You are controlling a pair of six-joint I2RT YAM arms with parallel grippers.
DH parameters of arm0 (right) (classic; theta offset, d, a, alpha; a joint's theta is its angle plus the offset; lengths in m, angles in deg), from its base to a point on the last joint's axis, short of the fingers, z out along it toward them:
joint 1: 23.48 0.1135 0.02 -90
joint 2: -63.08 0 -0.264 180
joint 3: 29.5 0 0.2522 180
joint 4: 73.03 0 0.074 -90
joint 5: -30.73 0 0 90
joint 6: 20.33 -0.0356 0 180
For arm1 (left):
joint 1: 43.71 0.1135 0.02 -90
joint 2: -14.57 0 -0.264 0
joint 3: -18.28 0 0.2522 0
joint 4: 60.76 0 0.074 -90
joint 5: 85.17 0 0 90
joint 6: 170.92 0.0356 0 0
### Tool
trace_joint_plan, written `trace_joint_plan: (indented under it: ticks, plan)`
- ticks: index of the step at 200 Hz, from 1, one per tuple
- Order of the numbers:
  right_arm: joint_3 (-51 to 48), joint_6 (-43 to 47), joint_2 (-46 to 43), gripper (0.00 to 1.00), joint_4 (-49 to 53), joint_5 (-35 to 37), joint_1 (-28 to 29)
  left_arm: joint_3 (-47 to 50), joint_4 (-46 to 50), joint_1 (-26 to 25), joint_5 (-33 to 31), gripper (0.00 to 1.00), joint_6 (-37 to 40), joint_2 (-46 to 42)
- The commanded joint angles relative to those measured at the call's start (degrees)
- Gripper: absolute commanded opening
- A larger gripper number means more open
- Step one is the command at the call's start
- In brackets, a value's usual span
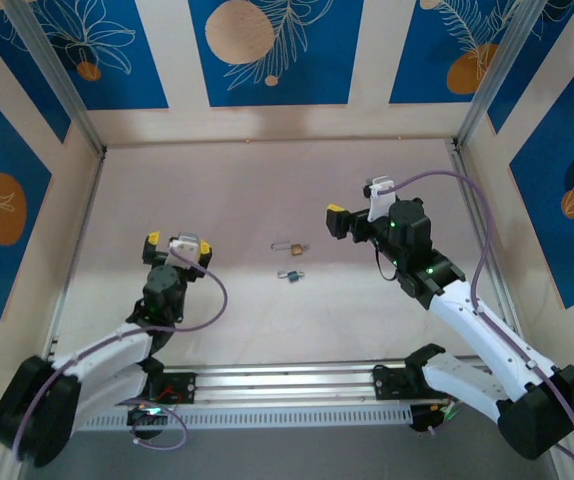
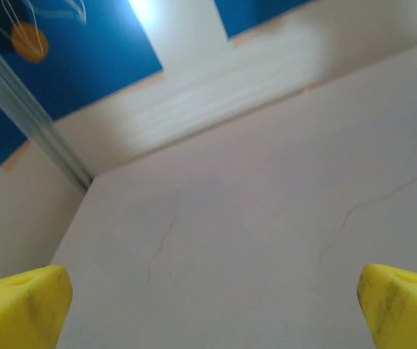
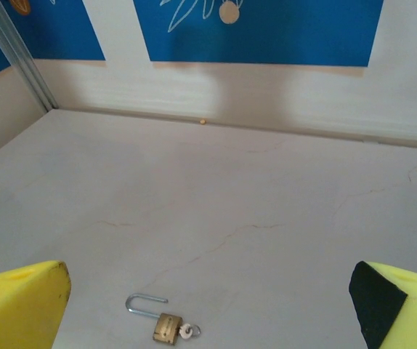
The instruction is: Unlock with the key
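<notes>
- Enclosure walls point(image 1: 267, 50): blue panels with white leaf outlines and orange discs, around the 9, 12 and 3 o'clock sides.
- Surface point(image 1: 247, 190): pale, with faint hairline cracks in both wrist views.
- Left arm point(image 1: 117, 350): reaches from the 7 o'clock corner toward 12. Left jaws are spread wide with nothing between them. In the left wrist view, yellow fingertips point(image 2: 19, 305) sit at the two lower corners over bare surface point(image 2: 266, 240).
- Right arm point(image 1: 477, 330): reaches from the 5 o'clock corner and points toward 9. Right jaws are also spread wide and hold nothing. In the right wrist view, yellow fingertips point(image 3: 19, 302) are at the lower corners.
- Aluminium rail point(image 1: 287, 378): runs across the near edge between the arm bases.
- Padlock point(image 1: 287, 246): brass body, silver shackle, lying flat near mid-surface. Left jaws are at its 9 o'clock, well apart. Right jaws are at its 2 o'clock, nearer. In the right wrist view the padlock point(image 3: 166, 327) lies low between the fingertips, touching neither. There is a small pale bit at the body's end, and I can't tell what it is.
- Key point(image 1: 291, 275): tiny, bluish head, flat on the surface at the padlock's 6 o'clock, near it but apart.
</notes>
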State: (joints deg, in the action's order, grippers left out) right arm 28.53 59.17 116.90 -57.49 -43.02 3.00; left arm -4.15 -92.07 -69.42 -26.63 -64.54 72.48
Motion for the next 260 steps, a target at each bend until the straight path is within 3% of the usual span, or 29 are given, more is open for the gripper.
trace_joint_plan:
  ticks: [1,38,63,84,109,118,166,198,229,260]
  plan:
    - [-1.53,0.97,-1.46,0.99,-2.69,-3.86,-1.59,0.62,-14.77,2.34,0.99,1.0,-2.37,8.58]
    - [-2.56,1.65,-2.4,0.99,-2.63,-5.52,-3.62,1.34,-35.63,6.32,0.66,1.0,-3.23,27.86]
    - [-2.55,2.36,-2.73,0.99,-2.59,-5.9,-4.44,-1.21,-35.66,8.93,4.33,1.0,-5.32,32.99]
    - [-2.44,3.49,-2.93,0.99,-2.2,-6.4,-4.94,-1.8,-32.79,11.33,6.96,1.0,-7.57,31.8]
    - [-3.1,4.31,-3.2,0.99,-2.1,-6.62,-5.68,-2.72,-31.56,14.76,15.56,1.0,-9.1,34.5]
    - [-3.68,4.31,-3.36,0.99,-2.63,-6.68,-5.87,-2.79,-34.52,14.83,14.93,1.0,-8.59,35.93]
    - [-5.73,6.41,-4.63,0.99,-3.52,-5.9,-8.11,-7.5,-21.11,15.54,15.57,1.0,-9.88,32.92]
    - [-9.3,14.98,-4.64,0.99,-5.85,-9.05,-12.45,-7.49,-21.01,15.64,14.95,1.0,-10.18,32.86]
    - [-18.35,22.86,-3.16,0.99,-16.74,-12.84,-16.06,-9.31,-17.55,15.75,11.57,1.0,-11.58,32.67]
    - [-27.08,15.39,1.49,0.99,-34.42,-12.15,-21.2,-9.35,-17.49,15.81,11.62,1.0,-11.68,32.7]
